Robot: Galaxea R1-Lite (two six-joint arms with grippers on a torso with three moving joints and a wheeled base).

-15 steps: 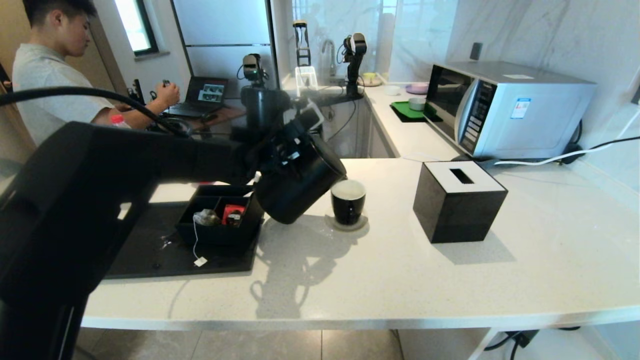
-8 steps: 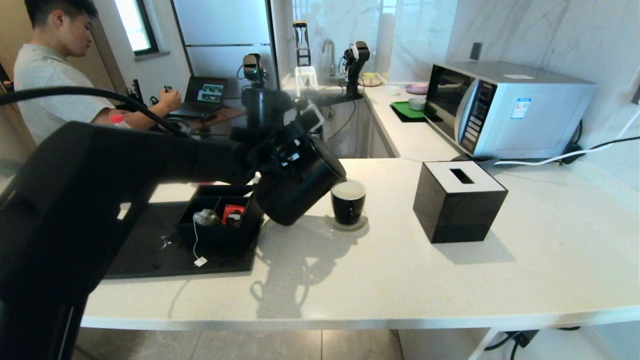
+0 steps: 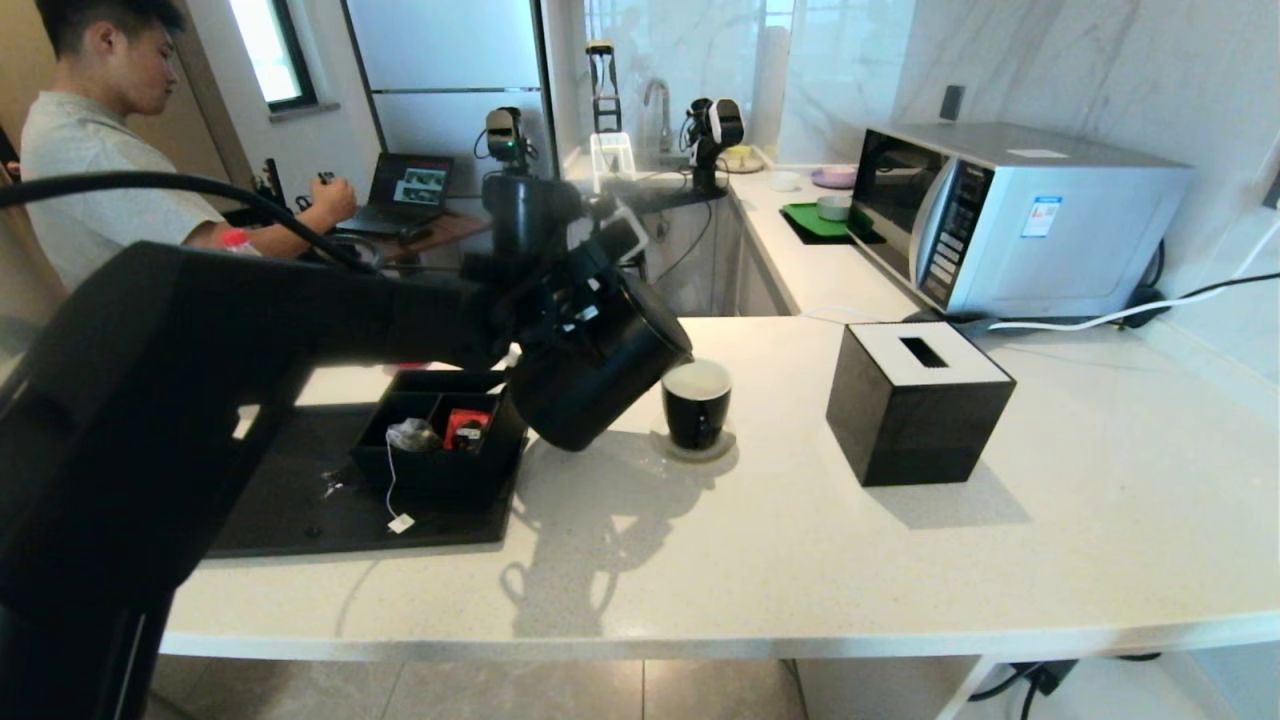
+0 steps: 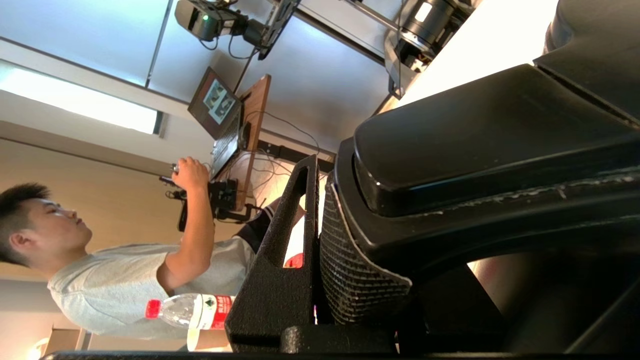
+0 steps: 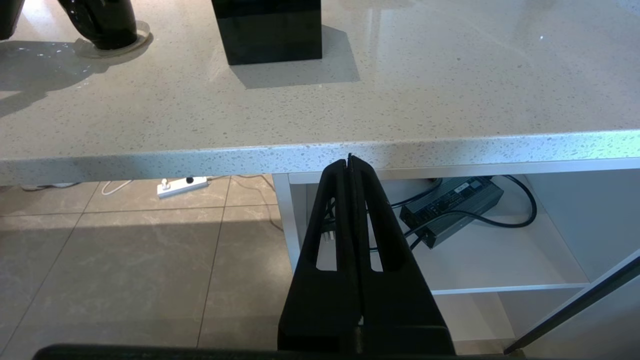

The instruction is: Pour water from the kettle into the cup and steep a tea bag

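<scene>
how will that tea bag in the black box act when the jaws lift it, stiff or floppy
Probably floppy: the tea bag lies slumped in the compartment box, and its thin string hangs limp over the wall down to the paper tag. It looks very light, so it may swing once lifted. The string could drag or catch on the wall.

The large matt black plastic kettle (image 3: 600, 375) contrasts with the small glossy black cup (image 3: 696, 405); the pale speckled stone counter (image 3: 800, 540) looks smooth, polished.
</scene>
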